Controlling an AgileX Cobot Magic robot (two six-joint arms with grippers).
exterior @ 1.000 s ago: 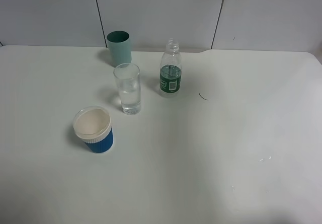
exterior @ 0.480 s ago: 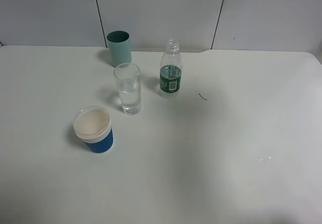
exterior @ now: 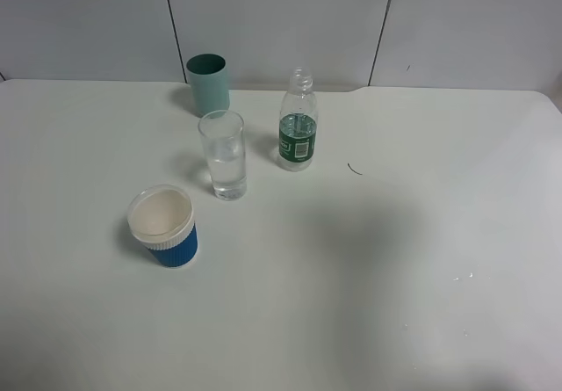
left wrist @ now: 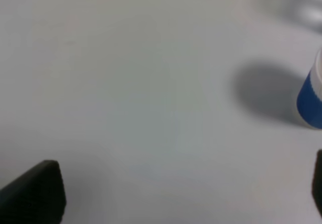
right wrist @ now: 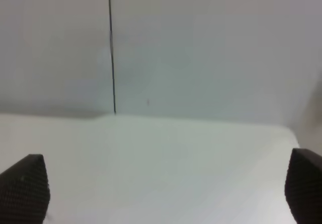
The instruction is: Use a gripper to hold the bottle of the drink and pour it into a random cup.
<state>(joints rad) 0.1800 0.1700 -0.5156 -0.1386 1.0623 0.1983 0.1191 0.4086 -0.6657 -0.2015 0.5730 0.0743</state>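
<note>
Right gripper point(right wrist: 161, 189) stands with jaws wide apart over bare table point(exterior: 395, 259), holding nothing; left gripper point(left wrist: 176, 199) likewise spread.

Uncapped bottle point(exterior: 298, 133) stands upright near the far edge, glass cup point(exterior: 222, 155) just beside it, teal cup point(exterior: 208, 84) behind, blue cup point(exterior: 163, 227) nearer, cut off in the left wrist view.
</note>
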